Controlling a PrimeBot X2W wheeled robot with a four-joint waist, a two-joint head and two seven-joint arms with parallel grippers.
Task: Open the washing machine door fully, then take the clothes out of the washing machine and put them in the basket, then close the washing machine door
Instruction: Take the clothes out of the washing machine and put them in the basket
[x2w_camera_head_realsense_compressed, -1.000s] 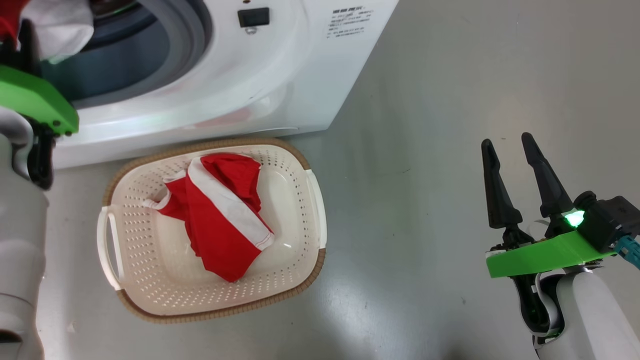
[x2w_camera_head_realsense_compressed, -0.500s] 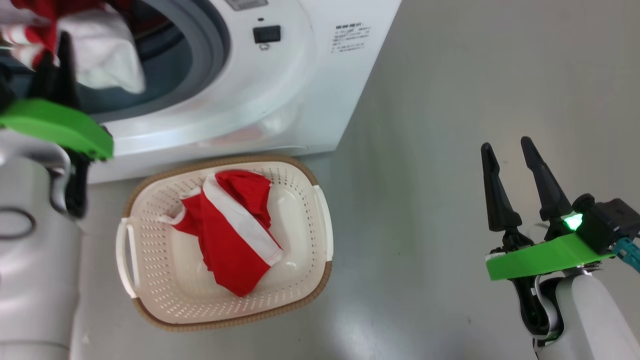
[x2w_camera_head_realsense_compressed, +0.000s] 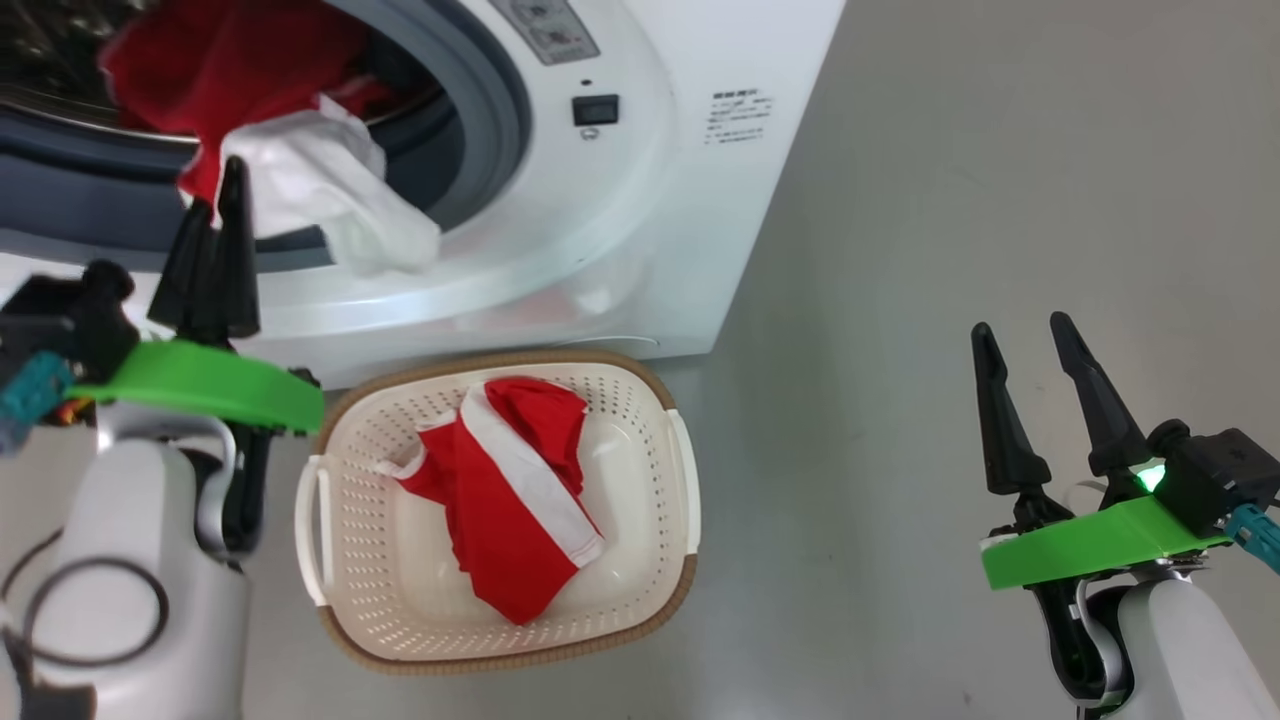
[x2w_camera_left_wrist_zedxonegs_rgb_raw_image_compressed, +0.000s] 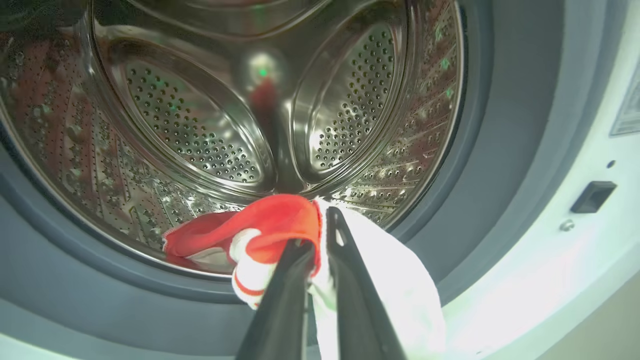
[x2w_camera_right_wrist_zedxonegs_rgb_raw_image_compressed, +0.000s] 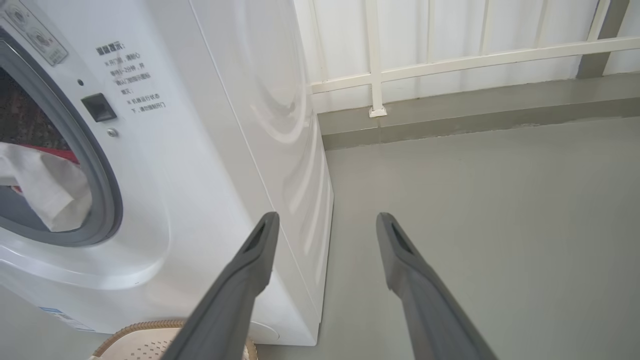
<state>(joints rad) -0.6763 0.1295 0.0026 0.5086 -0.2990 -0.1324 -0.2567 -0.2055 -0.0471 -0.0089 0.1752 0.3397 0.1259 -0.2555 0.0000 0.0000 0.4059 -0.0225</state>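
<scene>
Washing machine (x2w_camera_head_realsense_compressed: 640, 200) fills the upper left of my head view, mouth open, steel drum (x2w_camera_left_wrist_zedxonegs_rgb_raw_image_compressed: 200, 125) and grey gasket (x2w_camera_head_realsense_compressed: 490, 130) exposed. Grey floor (x2w_camera_head_realsense_compressed: 950, 200) to its right.

Basket (x2w_camera_head_realsense_compressed: 600, 362) sits on the floor just in front of the machine's base, below the mouth. One red garment (x2w_camera_head_realsense_compressed: 510, 510) with a white stripe lies crumpled in its middle.

Another red-and-white garment (x2w_camera_head_realsense_compressed: 320, 190) is at the drum mouth: the red part is inside, and a white panel spills out over the gasket's lower lip onto the front panel.

My left gripper (x2w_camera_head_realsense_compressed: 218, 183) is at the mouth, fingers nearly together and clamped on that red-and-white garment (x2w_camera_left_wrist_zedxonegs_rgb_raw_image_compressed: 280, 220). Left wrist view shows fabric pinched between the fingers and bunched around the tips.

My right gripper (x2w_camera_head_realsense_compressed: 1019, 323) hovers over bare floor, well apart from machine and basket, fingers spread with nothing between them. Right wrist view agrees (x2w_camera_right_wrist_zedxonegs_rgb_raw_image_compressed: 327, 216).

Small stuff: black latch socket (x2w_camera_head_realsense_compressed: 595, 108) and printed label (x2w_camera_head_realsense_compressed: 735, 118) on the front panel, right of the mouth.
</scene>
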